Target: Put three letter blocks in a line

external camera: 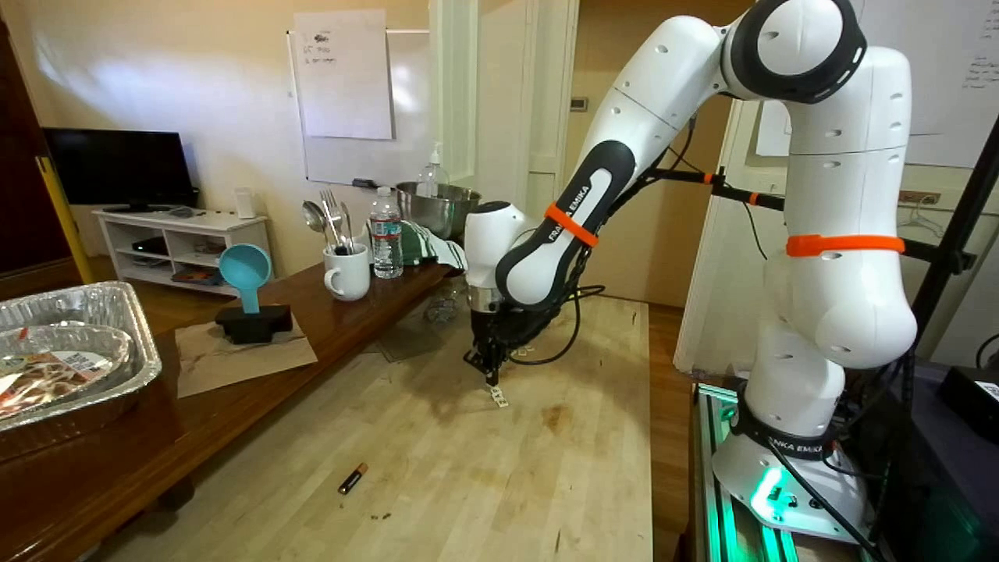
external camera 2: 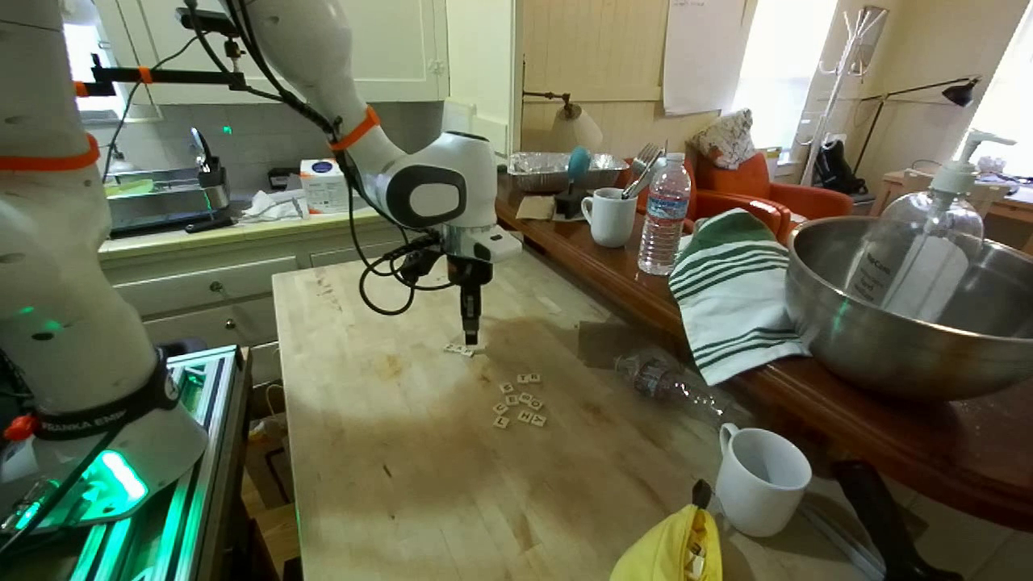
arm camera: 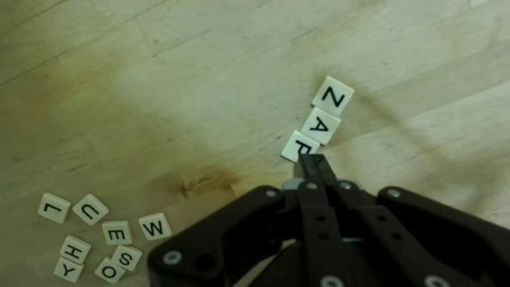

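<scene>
Three pale letter blocks lie touching in a slightly stepped line in the wrist view: Z [arm camera: 333,96], A [arm camera: 321,126] and P [arm camera: 297,148]. P is offset from A and partly covered by a fingertip. The row also shows in both exterior views [external camera: 498,396] [external camera 2: 457,349]. My gripper [arm camera: 312,157] has its fingertips together, with nothing visible between them, at the P block's edge. It points down over the row in both exterior views [external camera: 492,381] [external camera 2: 471,339]. Whether it touches P I cannot tell. Several loose blocks, among them L [arm camera: 54,208] and W [arm camera: 155,226], lie lower left.
The loose blocks also lie on the tabletop in an exterior view [external camera 2: 501,422]. A battery [external camera: 353,478], a lying plastic bottle [external camera 2: 666,381], a white mug [external camera 2: 763,484] and a yellow pouch [external camera 2: 670,549] are around. A raised wooden counter [external camera: 335,336] borders the table.
</scene>
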`<action>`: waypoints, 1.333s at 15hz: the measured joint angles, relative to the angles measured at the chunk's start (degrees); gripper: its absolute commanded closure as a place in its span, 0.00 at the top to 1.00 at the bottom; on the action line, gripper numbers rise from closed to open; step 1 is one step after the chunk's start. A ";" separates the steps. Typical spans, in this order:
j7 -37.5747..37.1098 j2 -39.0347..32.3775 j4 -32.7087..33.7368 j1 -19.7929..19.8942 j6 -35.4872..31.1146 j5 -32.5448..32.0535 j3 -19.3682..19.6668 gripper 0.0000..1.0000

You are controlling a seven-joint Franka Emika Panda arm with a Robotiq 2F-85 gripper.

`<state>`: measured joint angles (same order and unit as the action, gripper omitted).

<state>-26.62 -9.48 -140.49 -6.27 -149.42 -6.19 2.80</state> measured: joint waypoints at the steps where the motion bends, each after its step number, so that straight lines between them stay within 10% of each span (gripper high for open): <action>1: 1.88 0.27 -0.27 0.11 -0.71 0.23 -0.19 0.00; 12: 44.04 4.55 -4.13 4.05 -4.82 11.13 -5.91 0.00; 20: 66.37 7.56 -6.80 4.58 -4.80 12.77 -6.46 0.71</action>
<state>39.75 -1.92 -147.29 -1.69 -154.22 6.57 -3.65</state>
